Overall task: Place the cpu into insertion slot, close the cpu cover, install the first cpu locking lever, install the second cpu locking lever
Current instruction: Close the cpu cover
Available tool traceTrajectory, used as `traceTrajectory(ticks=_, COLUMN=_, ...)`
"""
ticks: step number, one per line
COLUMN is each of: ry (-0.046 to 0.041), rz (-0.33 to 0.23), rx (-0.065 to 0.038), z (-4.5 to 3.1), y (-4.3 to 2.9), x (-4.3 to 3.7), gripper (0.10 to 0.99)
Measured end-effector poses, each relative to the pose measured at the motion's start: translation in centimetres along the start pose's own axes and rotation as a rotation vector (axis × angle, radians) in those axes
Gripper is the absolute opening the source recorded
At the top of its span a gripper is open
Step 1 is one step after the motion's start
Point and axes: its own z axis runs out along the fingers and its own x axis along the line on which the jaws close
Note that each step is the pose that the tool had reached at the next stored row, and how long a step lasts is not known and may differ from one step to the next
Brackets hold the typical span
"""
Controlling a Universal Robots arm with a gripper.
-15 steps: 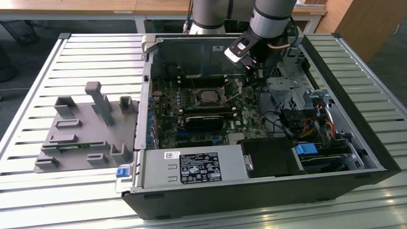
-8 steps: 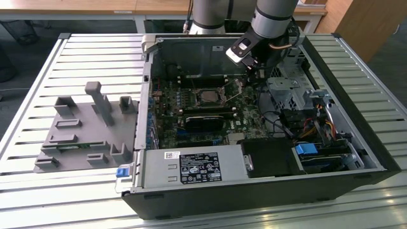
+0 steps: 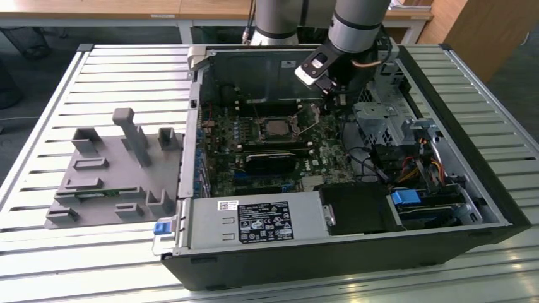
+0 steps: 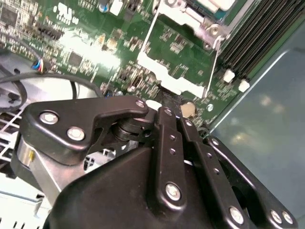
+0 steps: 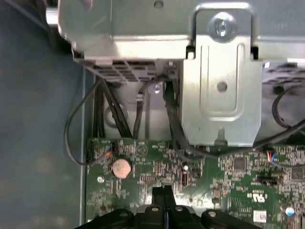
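Note:
The cpu [image 3: 274, 129], a dull silvery square, lies in the insertion slot [image 3: 255, 121] on the green board inside the open computer case. The cpu cover [image 4: 172, 82], a thin silvery frame with a large window, stands swung open off the slot, and the board shows through its window. Thin wire levers [image 4: 215, 62] run along its sides. My gripper [image 3: 334, 98] hangs just beyond the slot toward the exterior view's right, its black fingers [image 5: 160, 198] pressed together. The fingertips [image 4: 163, 110] sit close to the cover's free edge; I cannot tell whether they touch it.
A long black card [image 3: 274, 161] lies in front of the slot. A metal drive cage [image 3: 383, 123] and cables crowd the exterior view's right. A coin battery [image 5: 121, 168] sits on the board. A grey fixture plate [image 3: 110, 170] rests on the slatted table beside the case.

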Motion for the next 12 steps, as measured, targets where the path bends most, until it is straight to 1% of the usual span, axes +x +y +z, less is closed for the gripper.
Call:
traceTrajectory(ticks=5, ry=0.0001, rz=0.0, rx=0.0, z=0.01, y=-1.25, x=0.0, gripper=0.118)
traceTrajectory(ticks=8, ry=0.0, rz=0.0, rx=0.0, z=-0.06, y=-1.68, x=0.01, gripper=0.118)
traceTrajectory(ticks=12, ry=0.0001, rz=0.0, rx=0.0, z=-0.15, y=-2.44, x=0.02, gripper=0.118)
